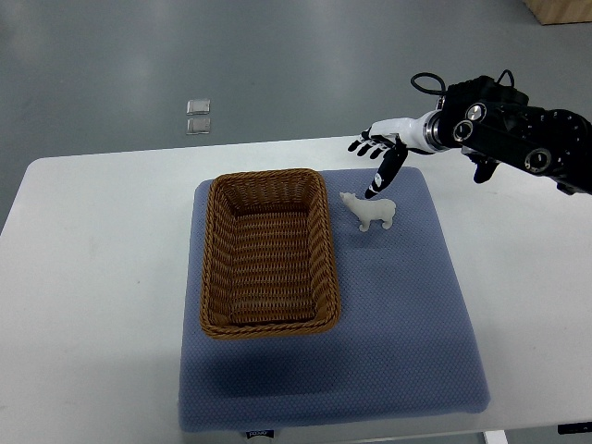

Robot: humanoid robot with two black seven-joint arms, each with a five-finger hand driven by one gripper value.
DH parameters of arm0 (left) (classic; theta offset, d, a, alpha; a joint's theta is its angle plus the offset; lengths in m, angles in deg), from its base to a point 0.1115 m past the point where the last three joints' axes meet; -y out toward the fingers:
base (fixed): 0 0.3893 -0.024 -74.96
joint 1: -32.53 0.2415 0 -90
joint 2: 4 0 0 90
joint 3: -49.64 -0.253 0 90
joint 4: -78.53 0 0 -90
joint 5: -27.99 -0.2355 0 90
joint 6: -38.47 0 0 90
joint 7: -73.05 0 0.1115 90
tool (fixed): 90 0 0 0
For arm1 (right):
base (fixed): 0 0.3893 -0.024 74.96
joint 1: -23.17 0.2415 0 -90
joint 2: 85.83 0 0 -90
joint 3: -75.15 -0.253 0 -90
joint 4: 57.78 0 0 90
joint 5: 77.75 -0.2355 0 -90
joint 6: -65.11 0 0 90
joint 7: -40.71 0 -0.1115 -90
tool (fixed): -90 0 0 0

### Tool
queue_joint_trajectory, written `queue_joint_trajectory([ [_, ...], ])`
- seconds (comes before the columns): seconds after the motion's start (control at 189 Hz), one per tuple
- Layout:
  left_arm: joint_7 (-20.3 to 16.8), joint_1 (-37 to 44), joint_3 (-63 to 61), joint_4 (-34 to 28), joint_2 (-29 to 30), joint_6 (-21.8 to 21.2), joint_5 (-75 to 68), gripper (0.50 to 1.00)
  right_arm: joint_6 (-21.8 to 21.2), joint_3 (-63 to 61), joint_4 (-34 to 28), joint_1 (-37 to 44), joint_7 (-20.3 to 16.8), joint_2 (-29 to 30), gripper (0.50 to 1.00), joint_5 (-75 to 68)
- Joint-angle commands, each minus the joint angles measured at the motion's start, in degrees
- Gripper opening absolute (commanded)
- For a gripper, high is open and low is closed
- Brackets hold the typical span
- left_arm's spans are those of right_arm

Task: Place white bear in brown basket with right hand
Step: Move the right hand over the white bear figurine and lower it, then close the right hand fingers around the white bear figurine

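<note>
white bear (372,213) — small, pale, standing on all fours on the blue mat (407,314), just right of the empty brown basket (268,252) | right hand (380,155) just above it — fingers spread, holding nothing

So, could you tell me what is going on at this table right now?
The right robot hand is reaching in from the right, fingers spread, just above a white bear standing on a blue mat. It holds nothing yet. A brown basket sits empty on the mat to the bear's left. The left hand is not in view.
</note>
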Motion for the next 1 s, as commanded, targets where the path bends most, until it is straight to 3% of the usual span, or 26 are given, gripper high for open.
queue_joint_trajectory([
  [0.0, 0.0, 0.0, 0.0, 0.0, 0.0, 0.0, 0.0, 1.0, 0.1, 0.1, 0.0, -1.1, 0.0, 0.1, 0.928, 0.2],
  [0.392, 0.0, 0.0, 0.0, 0.1, 0.0, 0.0, 0.0, 1.0, 3.0, 0.1, 0.1, -5.4, 0.5, 0.7, 0.913, 1.1],
  [0.461, 0.0, 0.0, 0.0, 0.1, 0.0, 0.0, 0.0, 1.0, 3.6, 0.1, 0.2, -5.5, 0.6, 1.2, 0.897, 1.1],
  [0.567, 0.0, 0.0, 0.0, 0.1, 0.0, 0.0, 0.0, 1.0, 4.5, 0.1, 0.2, -6.1, 0.8, 1.9, 0.821, 1.1],
  [0.747, 0.0, 0.0, 0.0, 0.0, 0.0, 0.0, 0.0, 1.0, 5.2, 0.2, 0.5, -7.2, 0.8, 2.7, 0.813, 1.1],
  [0.88, 0.0, 0.0, 0.0, 0.0, 0.0, 0.0, 0.0, 1.0, 5.3, 0.3, 0.5, -7.8, 0.8, 2.8, 0.74, 1.4],
  [0.996, 0.0, 0.0, 0.0, 0.0, 0.0, 0.0, 0.0, 1.0, 5.3, 0.3, 0.5, -8.0, 0.8, 2.9, 0.552, 2.3],
])
